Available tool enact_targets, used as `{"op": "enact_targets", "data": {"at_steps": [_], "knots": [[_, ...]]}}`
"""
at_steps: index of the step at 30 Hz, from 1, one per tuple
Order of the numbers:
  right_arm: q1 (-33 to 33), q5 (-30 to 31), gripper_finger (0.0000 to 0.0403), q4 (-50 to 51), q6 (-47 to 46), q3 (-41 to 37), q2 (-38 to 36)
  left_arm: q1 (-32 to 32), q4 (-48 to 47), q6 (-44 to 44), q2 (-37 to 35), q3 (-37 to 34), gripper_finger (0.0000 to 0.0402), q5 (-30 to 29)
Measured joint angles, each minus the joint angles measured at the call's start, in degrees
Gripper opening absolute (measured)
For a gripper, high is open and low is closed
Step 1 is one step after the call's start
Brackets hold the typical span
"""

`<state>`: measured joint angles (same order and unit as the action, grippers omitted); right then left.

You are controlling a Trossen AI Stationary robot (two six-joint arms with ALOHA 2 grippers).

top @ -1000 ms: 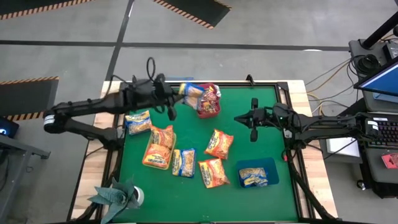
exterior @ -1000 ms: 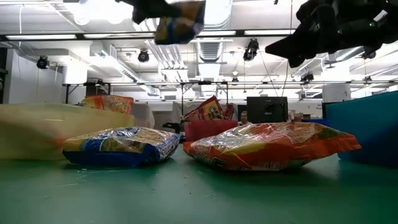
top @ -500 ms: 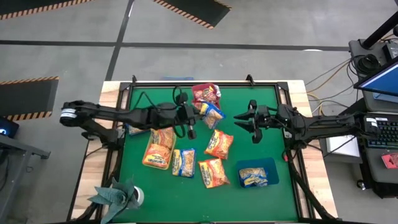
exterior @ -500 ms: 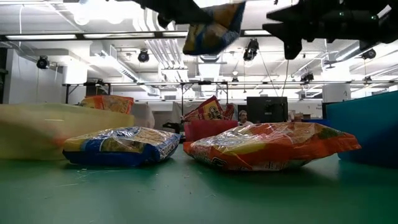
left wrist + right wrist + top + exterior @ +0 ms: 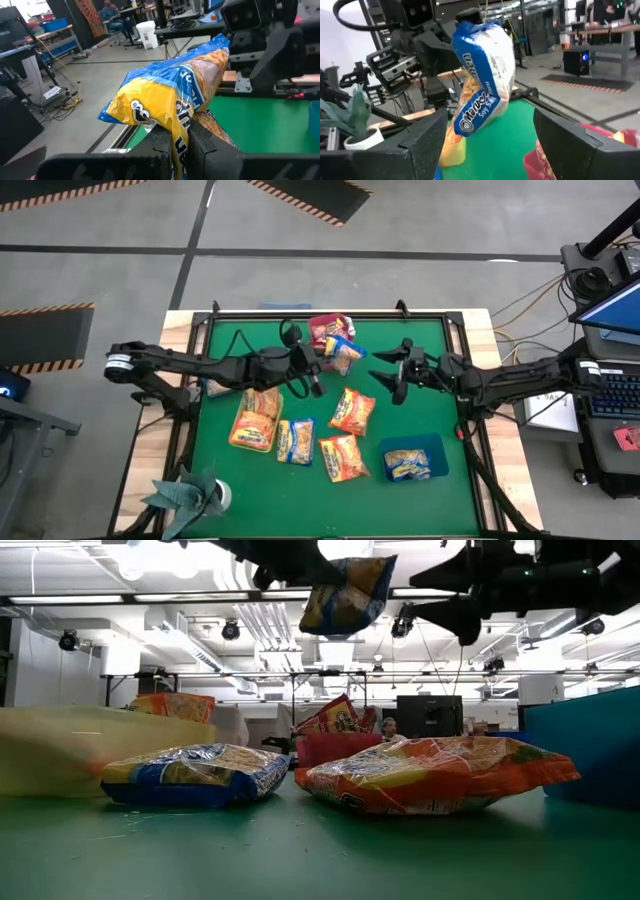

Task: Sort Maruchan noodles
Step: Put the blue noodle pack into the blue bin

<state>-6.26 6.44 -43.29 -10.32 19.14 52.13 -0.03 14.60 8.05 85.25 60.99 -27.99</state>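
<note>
A blue-and-yellow noodle packet (image 5: 343, 355) hangs in the air over the far middle of the green table, and my left gripper (image 5: 315, 366) is shut on it. My right gripper (image 5: 388, 372) stands open just to its right, fingers spread toward the packet (image 5: 482, 75) and clear of it. Several more packets lie flat on the mat: orange ones (image 5: 256, 415) (image 5: 352, 410) (image 5: 343, 457) and a blue one (image 5: 296, 440). A red tray (image 5: 325, 328) at the far edge holds a red packet. Near the right side, a blue tray (image 5: 432, 450) holds a blue-and-yellow packet. My left gripper pinches one end of the packet (image 5: 176, 131) between its two fingers (image 5: 162, 142). The fingers come nearly level from the table's left. The packet is lifted clear of the table and juts out past the fingertips toward my right gripper, tilted upward.
A yellow tray (image 5: 50, 745) sits at the left of the mat, in plain view on the near side of my left arm in the high view. A small potted plant (image 5: 190, 495) stands at the near left corner. Bare green mat lies along the near edge and far right.
My left gripper has carried the blue-and-yellow packet from beside the red tray toward the table's right and near side, a little lower, up to my right gripper. My right gripper has opened wide and rolled, staying about where it was.
</note>
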Motion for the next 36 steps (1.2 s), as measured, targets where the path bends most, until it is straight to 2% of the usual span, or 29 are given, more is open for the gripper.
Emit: {"op": "enact_targets", "data": {"at_steps": [10, 16, 22, 26, 33, 36], "knots": [[0.0, -0.3, 0.0267, -0.6, 9.9, 9.9, 10.0, -0.2, 1.5, -1.7, 0.0, 0.0, 0.0005, 0.0], [0.0, -0.2, 0.0257, -0.2, 10.1, 15.5, 14.8, -0.4, 2.2, -2.3, 0.0, 0.0, 0.0005, 0.3], [0.0, 1.2, 0.0233, 0.1, 9.5, 18.2, 17.9, -0.6, 2.6, -2.8, 0.0, 0.0, 0.0006, 4.8], [0.0, 1.2, 0.0189, 1.7, 9.5, 19.5, 18.5, -0.6, 2.5, -2.9, 0.0, 0.0, 0.0007, 4.8], [0.0, 0.6, 0.0066, 5.7, 9.5, 20.6, 17.5, -0.6, 2.3, -3.2, -0.1, 0.0, 0.0008, 4.5], [0.0, -1.0, 0.0032, 7.0, 9.4, 20.6, 16.6, -0.7, 1.2, -3.2, -0.5, 0.0, 0.0013, 4.8]]}}
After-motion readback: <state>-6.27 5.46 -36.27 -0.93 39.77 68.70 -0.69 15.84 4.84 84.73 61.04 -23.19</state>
